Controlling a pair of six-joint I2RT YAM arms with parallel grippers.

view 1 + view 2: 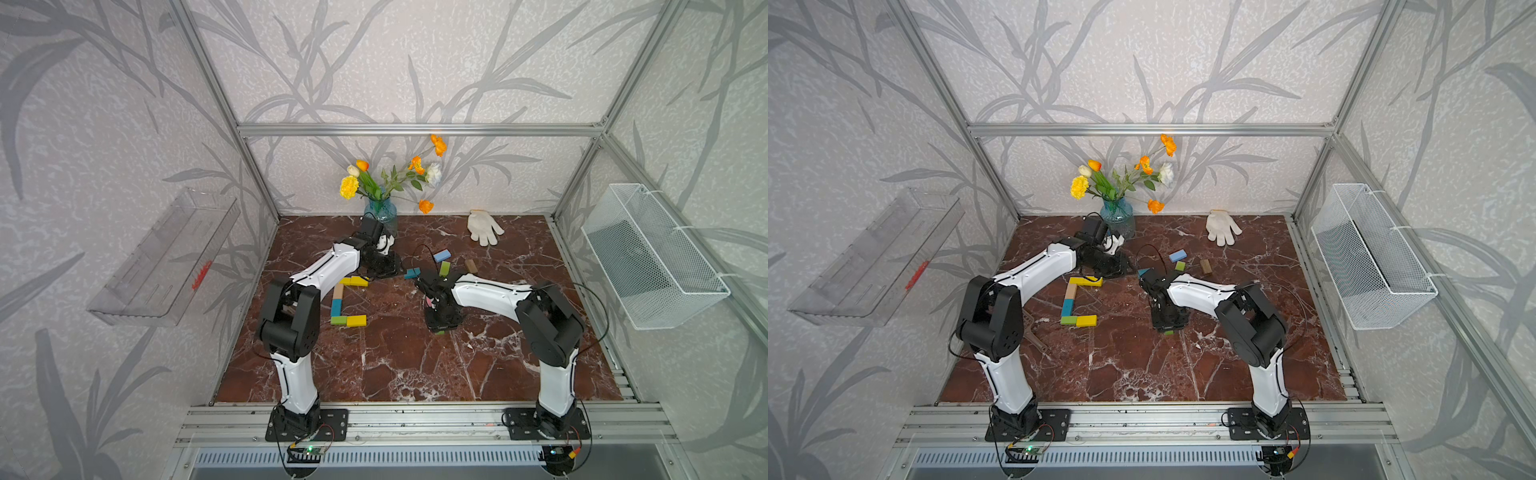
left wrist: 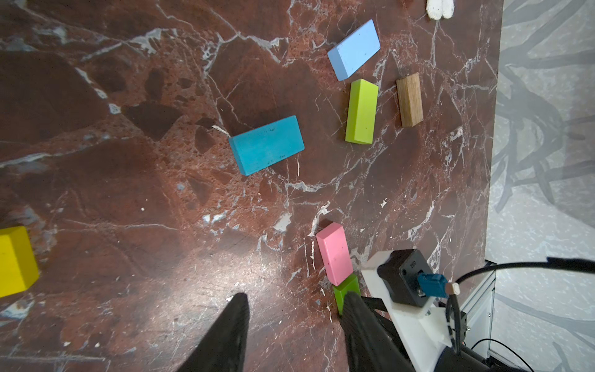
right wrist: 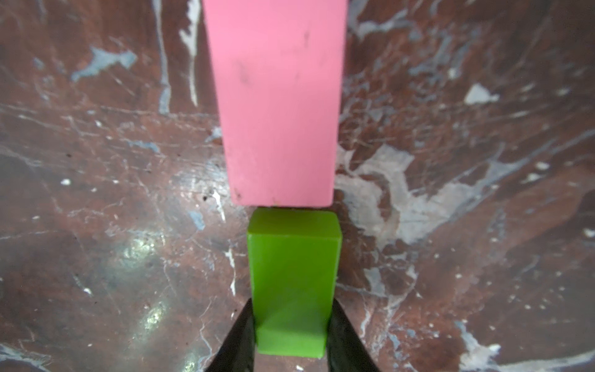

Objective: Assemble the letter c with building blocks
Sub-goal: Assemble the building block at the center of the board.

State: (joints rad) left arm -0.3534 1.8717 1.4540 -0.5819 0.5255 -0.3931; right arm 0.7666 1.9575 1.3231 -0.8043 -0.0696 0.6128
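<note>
The letter c point(image 1: 338, 301) lies on the marble table as a squared outline of yellow, tan, blue and green building blocks point(image 1: 1070, 291). My right gripper point(image 3: 291, 309) points down at mid-table, its fingers pressed against both sides of a green block point(image 3: 293, 273). That block rests end to end with a pink block point(image 3: 277, 96). My left gripper point(image 2: 294, 298) stands open over bare marble, just past the c's upper yellow blocks point(image 1: 353, 281). Teal point(image 2: 266, 145), lime point(image 2: 361, 111), light blue point(image 2: 354, 50) and brown point(image 2: 409, 99) blocks lie loose behind.
A blue glass vase of flowers point(image 1: 381, 214) stands at the back, close behind my left wrist. A white glove point(image 1: 483, 226) lies at the back right. A wire basket point(image 1: 652, 257) hangs on the right wall and a clear tray point(image 1: 166, 257) on the left.
</note>
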